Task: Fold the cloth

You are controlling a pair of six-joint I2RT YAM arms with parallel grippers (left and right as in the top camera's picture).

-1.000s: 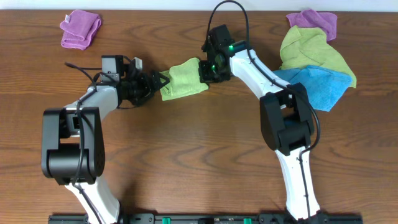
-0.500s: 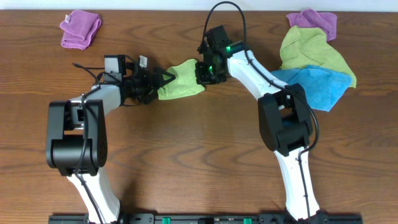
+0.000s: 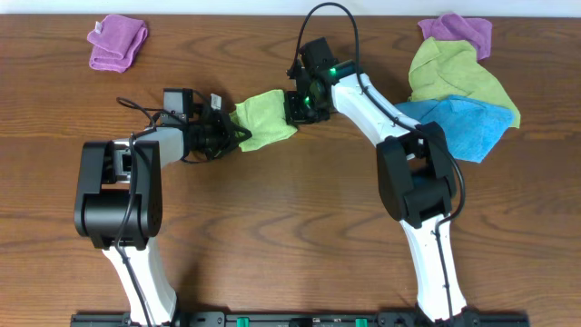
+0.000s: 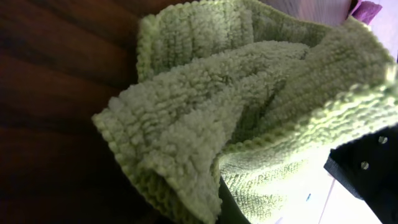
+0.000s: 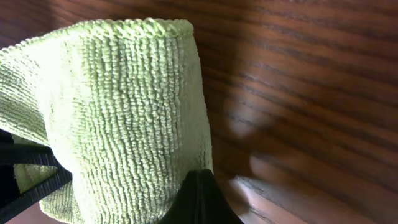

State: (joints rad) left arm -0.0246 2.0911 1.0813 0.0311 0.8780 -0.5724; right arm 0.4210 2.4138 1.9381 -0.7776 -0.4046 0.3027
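The cloth point(image 3: 265, 116), small and light green, lies bunched on the wooden table between my two grippers. My left gripper point(image 3: 238, 134) is at its left edge, shut on a fold of it. In the left wrist view the rumpled cloth point(image 4: 249, 112) fills the frame, with a dark finger point(image 4: 225, 208) pressed against its lower edge. My right gripper point(image 3: 296, 107) is shut and empty, pressed against the cloth's right edge. In the right wrist view the two black fingertips point(image 5: 200, 196) meet on the edge of the ribbed cloth point(image 5: 124, 112).
A folded purple cloth point(image 3: 118, 42) lies at the back left. At the back right a pile holds a purple cloth point(image 3: 457, 34), a larger green cloth point(image 3: 454, 73) and a blue cloth point(image 3: 458, 123). The left arm's cable point(image 3: 145, 111) trails over the table.
My left gripper has slid right onto the cloth's left edge and gone from open to shut on it. The cloth has bunched a little. The right gripper has hardly moved.
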